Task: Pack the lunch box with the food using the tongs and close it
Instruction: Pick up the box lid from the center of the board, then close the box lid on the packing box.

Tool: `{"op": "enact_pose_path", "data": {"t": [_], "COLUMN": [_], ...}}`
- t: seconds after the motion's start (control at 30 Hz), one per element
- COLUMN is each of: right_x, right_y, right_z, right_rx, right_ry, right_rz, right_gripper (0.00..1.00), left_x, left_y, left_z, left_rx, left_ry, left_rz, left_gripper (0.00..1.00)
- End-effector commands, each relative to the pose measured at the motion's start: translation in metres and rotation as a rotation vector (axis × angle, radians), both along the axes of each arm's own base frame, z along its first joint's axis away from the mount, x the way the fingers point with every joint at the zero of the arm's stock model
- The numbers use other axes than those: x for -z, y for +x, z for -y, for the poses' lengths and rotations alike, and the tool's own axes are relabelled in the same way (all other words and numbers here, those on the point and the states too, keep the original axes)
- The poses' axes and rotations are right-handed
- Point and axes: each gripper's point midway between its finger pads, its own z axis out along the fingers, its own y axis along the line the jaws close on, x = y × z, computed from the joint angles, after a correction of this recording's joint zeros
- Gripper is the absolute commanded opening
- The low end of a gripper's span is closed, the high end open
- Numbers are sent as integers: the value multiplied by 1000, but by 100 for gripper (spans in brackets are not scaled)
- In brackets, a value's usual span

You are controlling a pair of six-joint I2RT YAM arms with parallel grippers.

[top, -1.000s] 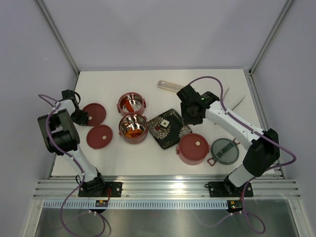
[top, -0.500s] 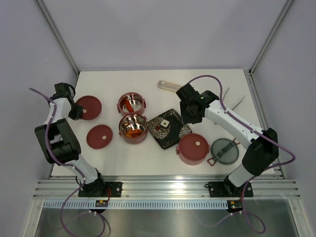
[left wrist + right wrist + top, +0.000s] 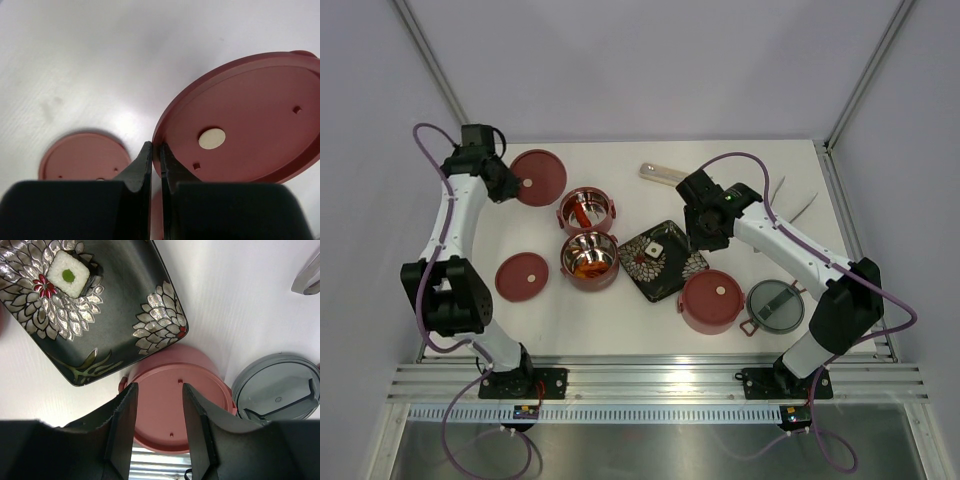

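Matt red lid point(image 3: 250, 115), glossy patterned plate point(image 3: 125, 285)

Robotics lab test cell — white desk point(image 3: 610, 322) boxed in by plain grey wall panels point(image 3: 650, 70) w/ aluminium corner posts point(image 3: 435, 72), slotted alu rail point(image 3: 660, 380) along its near edge. Left arm point(image 3: 458, 215) & right arm point(image 3: 785, 245) bolted to that rail on black bases point(image 3: 525, 382), purple cables point(image 3: 745, 156) looping off both.

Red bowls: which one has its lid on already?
The covered bowl beside the grey top lid. The far bowl and middle bowl stand open, shiny inside.
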Motion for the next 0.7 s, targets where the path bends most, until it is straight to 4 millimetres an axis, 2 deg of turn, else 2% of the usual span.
{"op": "enact_pose_path", "data": {"t": [0.0,0.07,0.13,0.23,0.37,0.43,0.67], "right_x": [-10,-12,-12,-11,-9,-10,-10], "right_y": [7,6,5,1,-3,-4,-6], "right_z": [-3,-2,0,5,7,9,11], "right_rx": [-6,-2,4,18,34,40,45], "right_ry": [-5,-5,-10,-16,-16,-20,-27], "right_rz": [39,42,45,41,32,30,28], "right_gripper": [48,48,48,48,48,48,48], "left_x": [-10,-9,0,19,43,55,77], "left_y": [15,24,33,40,47,47,42], "left_z": [51,66,86,107,124,127,125], "left_rx": [165,193,230,281,321,326,326], "left_ry": [-11,-24,-51,-108,-145,-141,-118], "left_rz": [-1,7,-2,-33,-76,-109,-184], "left_gripper": [0,0,0,0,0,0,0]}}
